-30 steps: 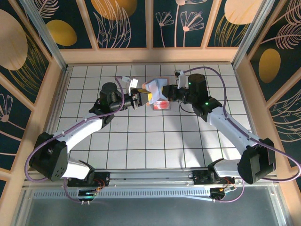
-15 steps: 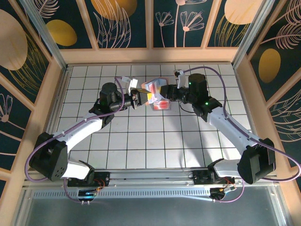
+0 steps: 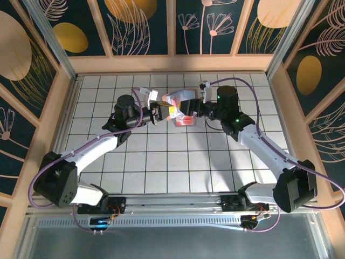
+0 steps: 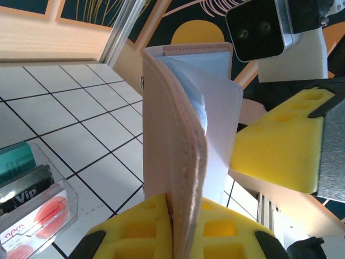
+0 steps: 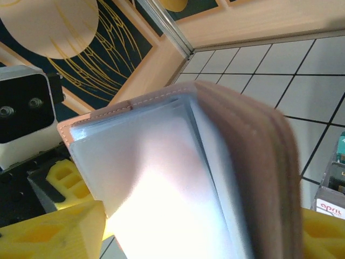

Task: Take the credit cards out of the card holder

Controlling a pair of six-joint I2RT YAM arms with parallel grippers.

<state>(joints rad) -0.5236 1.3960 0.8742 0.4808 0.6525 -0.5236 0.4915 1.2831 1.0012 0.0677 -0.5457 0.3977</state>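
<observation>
Changing: right gripper (image 3: 196, 107) is spreading its jaws, releasing the card holder (image 3: 180, 99) leaves.
Holding: left gripper (image 4: 178, 218) is clenching its jaws on the tan cover, keeping the holder raised above the far-centre counter (image 3: 161, 162).
Meaning: sleeves are probably fanning open for card extraction.

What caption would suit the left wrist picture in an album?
Left yellow fingers pinch the tan card holder, clear box of cards on the tiles.

Both arms reach forward from the near edge, elbows out, wrists angled toward each other at mid-table. The left gripper (image 3: 166, 112) is clamped on the card holder (image 3: 180, 98). The right gripper (image 3: 193, 108) faces it, jaws spread wide.
</observation>
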